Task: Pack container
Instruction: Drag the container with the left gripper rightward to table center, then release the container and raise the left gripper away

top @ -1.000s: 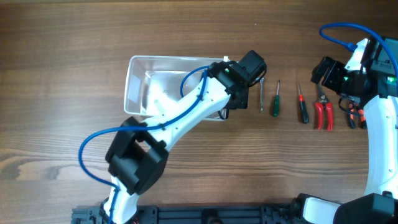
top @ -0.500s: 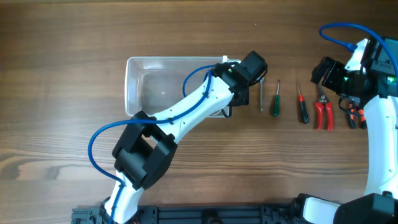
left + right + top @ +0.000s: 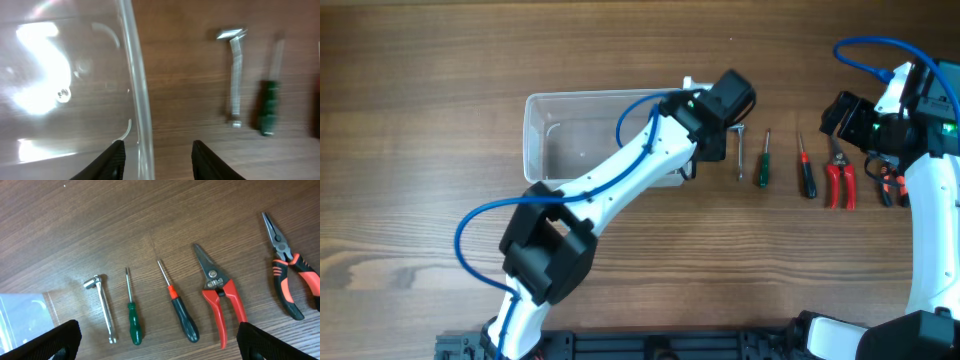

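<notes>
The clear plastic container point(image 3: 535, 140) lies left of centre, with nothing visible inside. My left gripper point(image 3: 722, 112) is at its right end. In the left wrist view the open jaws point(image 3: 157, 160) straddle the container's right wall point(image 3: 136, 100) without pressing on it. To the right lies a row of tools: a silver ratchet wrench point(image 3: 741, 152), a green screwdriver point(image 3: 763, 160), a red-and-black screwdriver point(image 3: 806, 168), red snips point(image 3: 838, 178) and orange pliers point(image 3: 888, 185). My right gripper point(image 3: 845, 115) hovers above the snips, wide open and empty point(image 3: 162, 345).
The right wrist view shows the wrench point(image 3: 105, 310), green screwdriver point(image 3: 132, 322), black-handled screwdriver point(image 3: 182, 317), snips point(image 3: 220, 300), pliers point(image 3: 287, 280) and a container corner point(image 3: 20, 315). The wooden table point(image 3: 440, 60) is bare around them.
My left gripper has shifted slightly toward the far right corner of the container, and the container has squared up a little. The right arm has not moved.
</notes>
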Controlling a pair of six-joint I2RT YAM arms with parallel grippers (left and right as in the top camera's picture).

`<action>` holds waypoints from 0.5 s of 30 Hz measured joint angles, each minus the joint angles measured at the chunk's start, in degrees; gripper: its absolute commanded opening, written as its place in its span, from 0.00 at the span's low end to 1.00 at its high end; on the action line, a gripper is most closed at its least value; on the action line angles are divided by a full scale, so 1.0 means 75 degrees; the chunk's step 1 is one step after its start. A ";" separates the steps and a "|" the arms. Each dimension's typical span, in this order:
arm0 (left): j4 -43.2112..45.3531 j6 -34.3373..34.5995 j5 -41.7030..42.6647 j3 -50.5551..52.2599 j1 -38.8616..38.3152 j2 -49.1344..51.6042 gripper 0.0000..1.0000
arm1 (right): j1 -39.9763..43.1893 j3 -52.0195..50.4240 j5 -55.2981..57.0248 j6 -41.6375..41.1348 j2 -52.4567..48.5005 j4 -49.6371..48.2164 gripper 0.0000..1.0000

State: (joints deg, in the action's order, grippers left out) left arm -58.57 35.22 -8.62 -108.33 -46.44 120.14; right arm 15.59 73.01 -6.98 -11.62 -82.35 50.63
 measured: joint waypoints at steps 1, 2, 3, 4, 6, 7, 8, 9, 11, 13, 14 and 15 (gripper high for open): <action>-0.0204 -0.0140 -0.0050 -0.0219 0.0000 -0.0090 0.61 | 0.0000 0.0000 0.0000 0.0000 0.0000 -0.0015 1.00; -0.0382 -0.0233 -0.0117 -0.0428 0.0000 -0.0216 0.66 | 0.0000 0.0000 0.0000 0.0000 0.0000 -0.0050 1.00; -0.0609 -0.0373 -0.0300 -0.0697 0.0003 -0.0434 0.69 | 0.0000 0.0000 0.0000 0.0000 0.0000 -0.0064 1.00; -0.0804 -0.0478 -0.0501 -0.0915 0.0015 -0.0714 0.71 | 0.0000 0.0000 0.0000 0.0000 0.0000 -0.0067 1.00; -0.1113 -0.0606 -0.0962 -0.1195 0.0093 -0.1317 0.72 | 0.0000 0.0000 0.0000 -0.0006 0.0000 -0.0070 1.00; -0.1282 -0.0644 -0.1239 -0.1276 0.0207 -0.1734 0.73 | 0.0000 0.0000 0.0000 -0.0006 0.0000 -0.0070 1.00; -0.1437 -0.0670 -0.1431 -0.1332 0.0353 -0.2063 0.74 | 0.0000 0.0000 0.0000 -0.0006 0.0000 -0.0061 1.00; -0.1626 -0.0702 -0.1664 -0.1387 0.0600 -0.2460 0.76 | 0.0000 0.0000 0.0003 -0.0006 0.0000 -0.0058 1.00; -0.1990 -0.0755 -0.1973 -0.1495 0.1288 -0.3080 0.80 | 0.0000 0.0000 0.0087 -0.0006 0.0000 -0.0026 1.00; -0.2428 -0.0796 -0.2168 -0.1559 0.2259 -0.3518 0.83 | 0.0000 0.0000 0.0213 -0.0009 0.0000 0.0020 1.00; -0.2608 -0.0801 -0.2203 -0.1562 0.2704 -0.3625 0.84 | 0.0000 0.0000 0.0291 -0.0009 0.0000 0.0038 1.00; -0.2841 -0.0819 -0.2241 -0.1565 0.3340 -0.3710 0.85 | 0.0000 0.0000 0.0431 -0.0009 0.0000 0.0050 1.00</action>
State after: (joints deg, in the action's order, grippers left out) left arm -79.88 29.08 -25.43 -120.07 -21.39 92.31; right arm 15.59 73.01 -3.75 -11.68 -82.35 51.00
